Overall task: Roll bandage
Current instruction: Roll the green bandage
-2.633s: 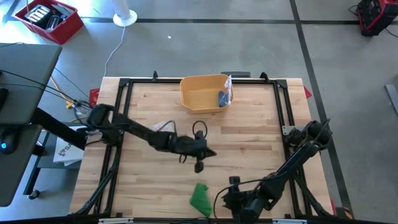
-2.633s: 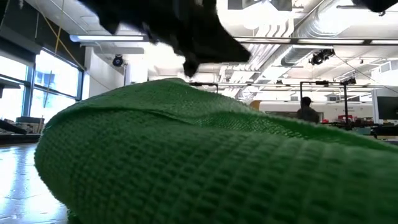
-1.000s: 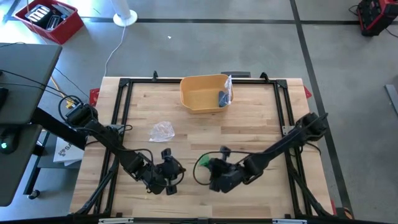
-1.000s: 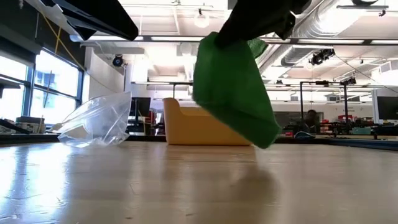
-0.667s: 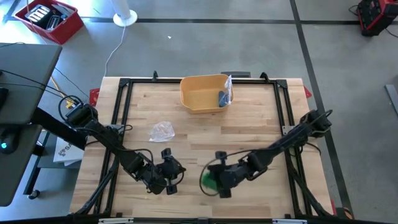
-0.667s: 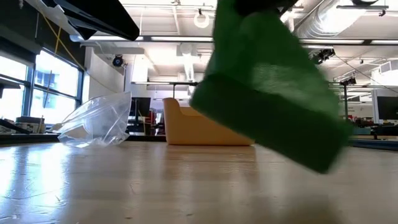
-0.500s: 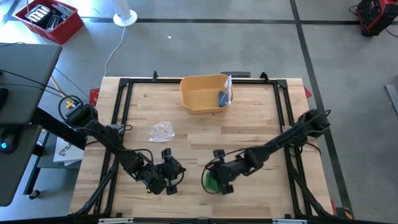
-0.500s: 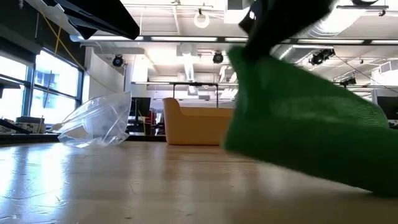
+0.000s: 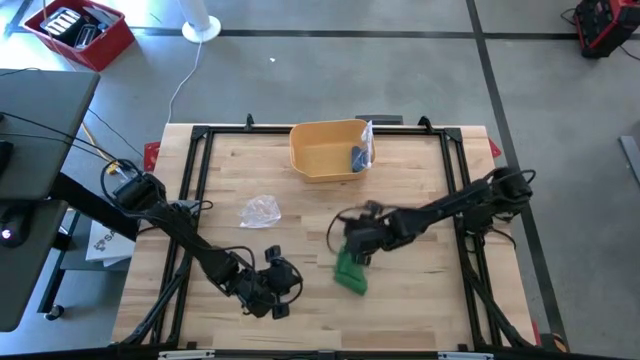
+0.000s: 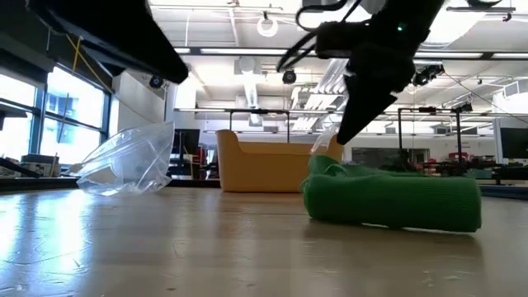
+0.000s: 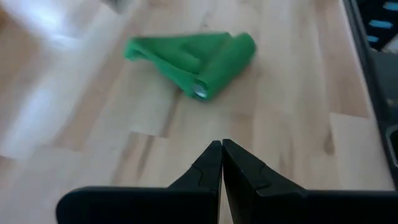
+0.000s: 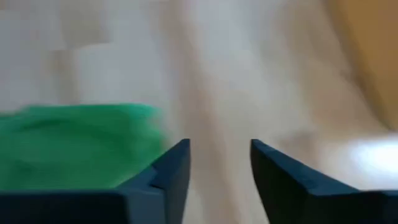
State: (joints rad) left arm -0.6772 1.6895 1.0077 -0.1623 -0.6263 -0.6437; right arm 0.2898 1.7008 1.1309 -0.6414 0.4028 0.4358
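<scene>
The green bandage (image 9: pixel 350 271) lies on the wooden table, near the middle. In the left wrist view the bandage (image 11: pixel 199 57) is a loose roll with an open core end and a flat tail spread beside it. My right gripper (image 12: pixel 217 155) is open and hangs just above the bandage's far end (image 10: pixel 326 165), with the green cloth (image 12: pixel 74 146) beside one finger. My left gripper (image 11: pixel 222 148) is shut with nothing in it. It hovers to the bandage's left, nearer the table's front edge (image 9: pixel 275 297), and points at the bandage.
A yellow bin (image 9: pixel 328 150) stands at the far edge, with a small packet at its right side. A crumpled clear plastic bag (image 9: pixel 260 210) lies left of centre. Bare wood lies all around the bandage, and a black frame (image 9: pixel 200 135) runs along the table's sides.
My right gripper brought the hanging bandage down toward the table's middle and laid it on the wood. It has let go and is still opening. The bandage now lies flat on the table.
</scene>
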